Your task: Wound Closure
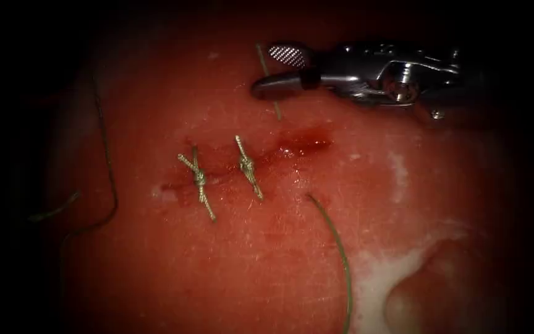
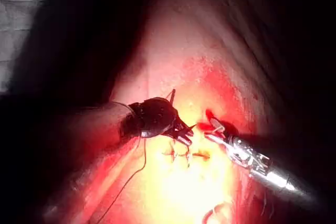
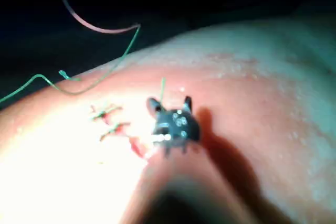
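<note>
A cut (image 1: 248, 162) runs across the tissue (image 1: 230, 266), already held by two knotted stitches (image 1: 199, 179). Its right end lies unstitched, wet with red fluid (image 1: 304, 143). Above that end, the right tool (image 1: 273, 71) hovers, jaws apart around a thread (image 1: 266, 71), probably positioned to grasp it.

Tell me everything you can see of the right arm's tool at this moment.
The right arm's tool is a shiny metal needle driver entering from the endoscope picture's right, above the cut. Its two jaws stand open: the upper shows a cross-hatched gripping face, the lower looks dark and smooth. A short piece of greenish thread runs between them and down to the tissue, but the jaws are not closed on it. It holds nothing.
</note>
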Motion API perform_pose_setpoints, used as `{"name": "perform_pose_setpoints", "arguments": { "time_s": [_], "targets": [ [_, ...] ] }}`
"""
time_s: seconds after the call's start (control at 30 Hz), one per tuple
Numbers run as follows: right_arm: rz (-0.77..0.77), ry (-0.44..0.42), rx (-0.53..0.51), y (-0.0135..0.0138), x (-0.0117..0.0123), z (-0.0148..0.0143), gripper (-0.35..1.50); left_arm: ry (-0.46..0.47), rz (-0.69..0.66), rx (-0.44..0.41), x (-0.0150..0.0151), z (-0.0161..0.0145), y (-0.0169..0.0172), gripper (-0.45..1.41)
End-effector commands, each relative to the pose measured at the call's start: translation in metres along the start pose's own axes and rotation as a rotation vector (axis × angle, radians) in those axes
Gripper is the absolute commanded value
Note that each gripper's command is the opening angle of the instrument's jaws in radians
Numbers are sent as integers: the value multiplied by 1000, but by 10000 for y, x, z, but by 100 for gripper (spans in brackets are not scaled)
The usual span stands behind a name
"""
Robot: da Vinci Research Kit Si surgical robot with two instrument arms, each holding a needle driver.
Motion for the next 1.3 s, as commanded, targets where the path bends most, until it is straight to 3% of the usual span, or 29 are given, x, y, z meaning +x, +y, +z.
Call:
{"name": "perform_pose_setpoints", "arguments": {
  "time_s": [0.03,0.67,0.97,1.0,1.07,1.1,1.13,1.23,1.3],
  "targets": [
    [-4,-17,82,-6,2,12,-35,0,-1,-1,-5,5,-3,-35],
    [-84,108,71,-18,49,-25,-35,-5,3,-5,-10,7,-4,-35],
    [-93,111,70,-20,50,-25,-35,-22,15,3,-21,11,-10,-35],
    [-104,118,63,-20,51,-22,-11,-22,15,2,-20,10,-11,-16],
    [-127,136,44,-21,51,-19,54,-21,-45,8,-19,9,-14,40],
    [-131,150,17,-22,51,-18,93,-18,-86,20,-19,8,-15,56],
    [-145,157,-13,-21,52,-16,119,-11,-149,68,-18,4,-18,72],
    [-148,158,-23,-19,53,-18,130,-53,-182,208,-12,-13,-26,78],
    [-149,158,-23,-18,52,-20,131,-78,-185,250,-10,-22,-29,78]
  ]
}}
